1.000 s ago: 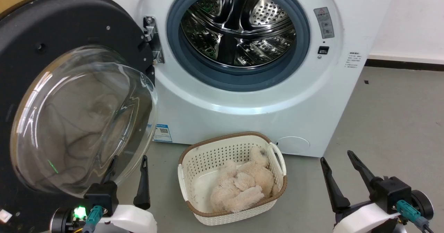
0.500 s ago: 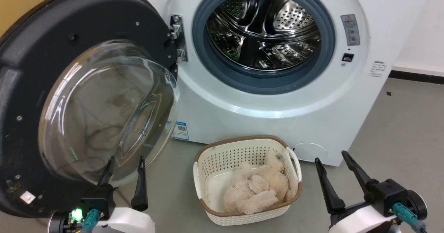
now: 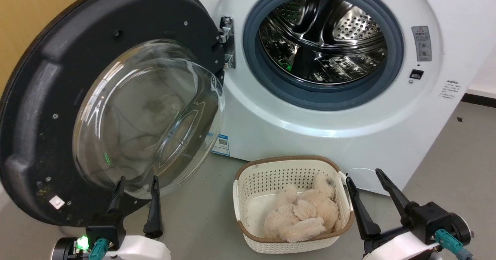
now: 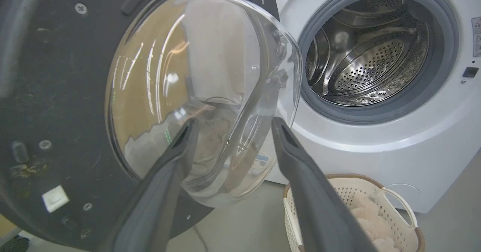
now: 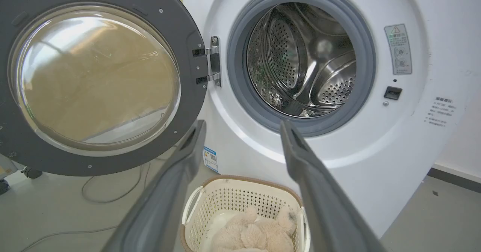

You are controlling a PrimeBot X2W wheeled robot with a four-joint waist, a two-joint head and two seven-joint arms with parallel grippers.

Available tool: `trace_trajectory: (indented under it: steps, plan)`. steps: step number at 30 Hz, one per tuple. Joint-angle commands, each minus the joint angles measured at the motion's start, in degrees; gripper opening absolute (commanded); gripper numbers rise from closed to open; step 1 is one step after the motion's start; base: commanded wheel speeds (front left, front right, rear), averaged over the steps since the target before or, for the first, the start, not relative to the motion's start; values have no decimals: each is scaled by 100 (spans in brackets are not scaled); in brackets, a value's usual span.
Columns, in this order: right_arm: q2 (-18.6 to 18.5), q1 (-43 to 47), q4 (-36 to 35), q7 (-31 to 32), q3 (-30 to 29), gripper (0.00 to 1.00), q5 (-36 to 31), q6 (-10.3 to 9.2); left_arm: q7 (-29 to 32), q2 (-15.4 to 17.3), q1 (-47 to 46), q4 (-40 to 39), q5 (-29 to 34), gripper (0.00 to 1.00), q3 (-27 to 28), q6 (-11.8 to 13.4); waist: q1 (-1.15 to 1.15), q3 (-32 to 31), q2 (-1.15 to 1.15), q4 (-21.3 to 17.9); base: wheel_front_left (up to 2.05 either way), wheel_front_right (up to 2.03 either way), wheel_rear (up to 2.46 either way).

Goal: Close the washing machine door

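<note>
washing machine door point(image 3: 46, 97) open, basket point(image 3: 279, 174) before drum point(image 3: 325, 43)

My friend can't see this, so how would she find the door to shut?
Find the white washing machine with its shiny drum. The washing machine door hangs open at its left. Unlike the grey ring round the drum, it has a black rim and bulging glass.

The floor point(image 3: 457, 155) is plain grey. Yellow wall point(image 3: 31, 27) at left; white wall point(image 5: 462, 132) with dark baseboard point(image 5: 454, 179) at right.
</note>
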Motion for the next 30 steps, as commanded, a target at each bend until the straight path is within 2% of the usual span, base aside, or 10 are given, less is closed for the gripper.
trace_trajectory:
  steps: [1,30]
  plan:
    - [13,43,23,-73,33,100,29,2,-73,-2,84,-9,-23,100,27,-15,0,-10,0,74,0,0,0]
    - [19,-146,252,-420,425,100,181,3,-420,-3,215,-159,-158,100,179,108,0,56,0,892,0,0,0]
